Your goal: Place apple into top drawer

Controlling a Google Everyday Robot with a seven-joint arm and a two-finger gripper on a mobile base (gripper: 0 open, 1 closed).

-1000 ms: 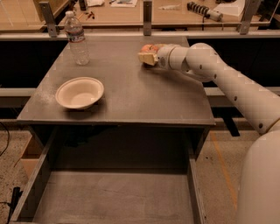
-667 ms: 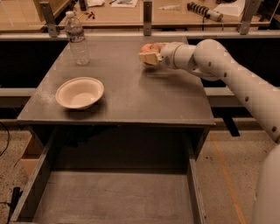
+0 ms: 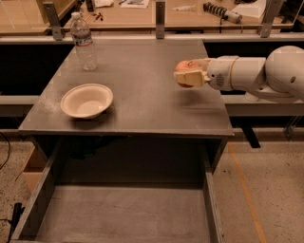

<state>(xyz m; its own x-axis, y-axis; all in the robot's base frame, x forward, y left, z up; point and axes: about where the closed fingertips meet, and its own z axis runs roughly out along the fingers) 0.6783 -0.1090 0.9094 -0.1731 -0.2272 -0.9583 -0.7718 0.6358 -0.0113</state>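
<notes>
My gripper [image 3: 186, 72] reaches in from the right on a white arm and is shut on the apple [image 3: 183, 67], a small red-orange fruit held between the pale fingers [image 3: 189, 77] a little above the right side of the grey tabletop [image 3: 142, 90]. The top drawer [image 3: 123, 213] is pulled open below the table's front edge; its flat grey bottom shows nothing in it. The apple is above the tabletop, behind the drawer's opening.
A white bowl [image 3: 87, 100] sits on the tabletop at the front left. A clear water bottle [image 3: 83, 42] stands at the back left. A wooden bench with tools [image 3: 190, 9] runs behind the table. The floor lies to the right.
My arm has lifted the apple off the back right of the tabletop and carried it forward, toward the table's front edge. The bowl and the bottle have not moved.
</notes>
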